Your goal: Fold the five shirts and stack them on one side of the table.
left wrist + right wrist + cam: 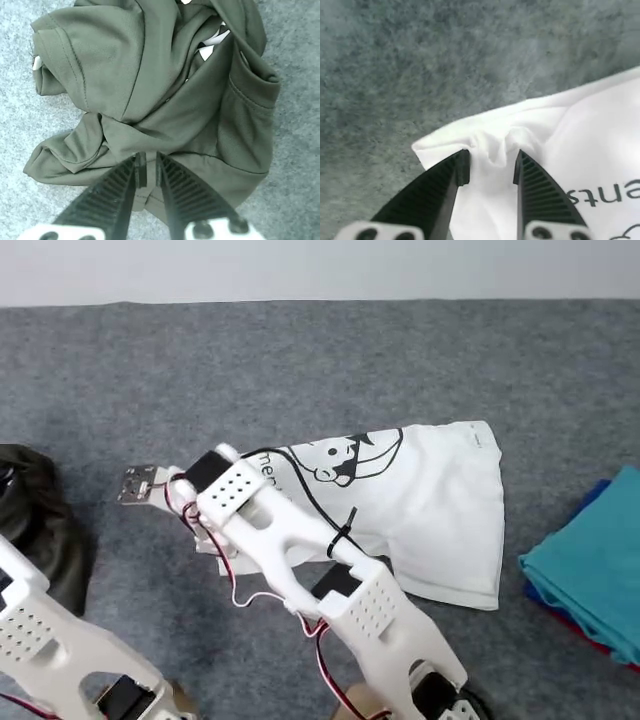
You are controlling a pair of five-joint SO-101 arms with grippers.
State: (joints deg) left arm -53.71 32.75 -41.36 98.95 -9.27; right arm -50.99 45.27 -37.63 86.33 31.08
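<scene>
A white shirt [420, 510] with a black print lies spread in the middle of the grey table. My right gripper [490, 160] is at its left corner [150, 488], open, with its fingertips pressed down on either side of a small puckered fold of the white shirt [560, 150]. At the table's left edge lies a crumpled dark olive shirt [40, 510]. My left gripper [147, 162] is part open and empty above the olive shirt [150, 85]. A folded teal shirt [595, 555] tops a stack at the right edge.
Blue and red folded shirts [570, 615] peek out under the teal one. The right arm [330, 580] lies across the white shirt's lower left part. The left arm [40, 640] stands at the front left. Bare grey felt [300, 370] stretches behind the shirts.
</scene>
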